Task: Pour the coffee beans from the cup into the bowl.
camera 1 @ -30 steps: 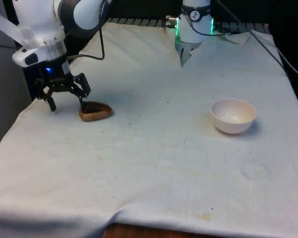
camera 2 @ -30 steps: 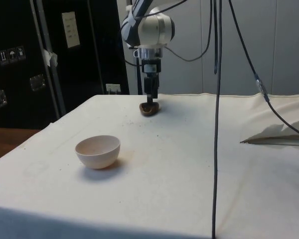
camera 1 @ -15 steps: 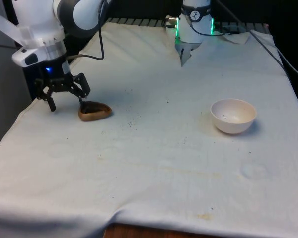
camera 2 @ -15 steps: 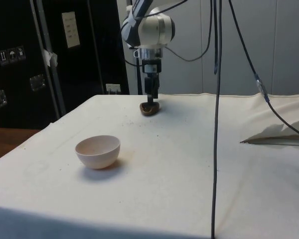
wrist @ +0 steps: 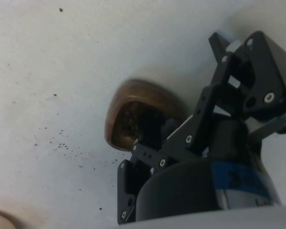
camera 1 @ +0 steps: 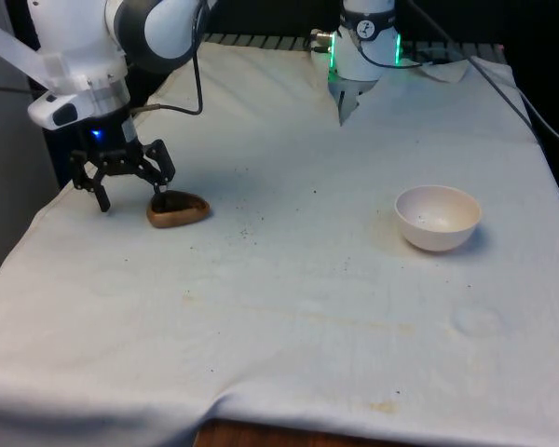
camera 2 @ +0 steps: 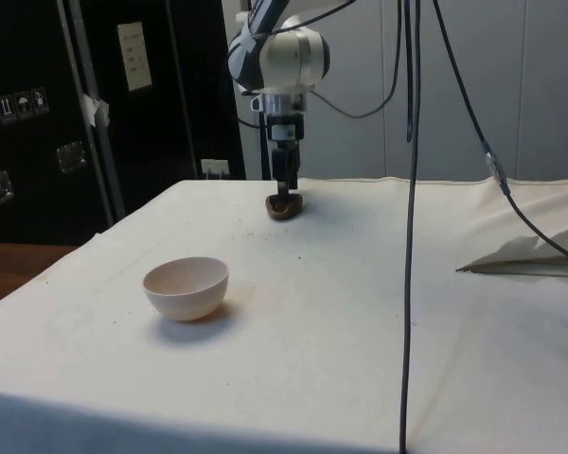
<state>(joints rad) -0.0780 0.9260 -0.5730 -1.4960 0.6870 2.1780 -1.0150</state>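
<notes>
1. The black two-finger gripper (camera 1: 130, 193) hangs at the small brown wooden cup (camera 1: 178, 209), and the fingers (camera 1: 161, 197) are spread wide: one tip dips at the cup's rim, the other stands clear on the outer side, away from the bowl.
2. The cup sits low on the white-clothed surface (camera 1: 289, 307), near the surface's edge at the front view's left; from the wrist (wrist: 133, 119) you can see dark coffee beans packed inside its opening.
3. That straddle reads as a wall grip being set up, one finger inside the rim and one outside, so the cup can be lifted level without tipping its load early. No pinch yet, by my read.
4. From the side view the gripper (camera 2: 284, 194) comes straight down over the cup (camera 2: 284, 206), a vertical approach that suits a shallow vessel.
5. The round white bowl (camera 1: 438, 216) waits well apart from the cup, across towards the front view's right, upright and open-mouthed, with nothing I can make out inside it.
6. Room to move: between cup and bowl the cloth is open, just a scatter of dark specks (camera 1: 247, 223) beside the cup, so a carry across looks unobstructed.
7. Watch the edges: the cup is close to the surface's side edge, so any nudge outward would be risky; a drag towards the bowl has far more margin.
8. Beyond the bowl, a dark cable (camera 1: 503, 88) trails over the cloth, well clear of the pour spot.
</notes>
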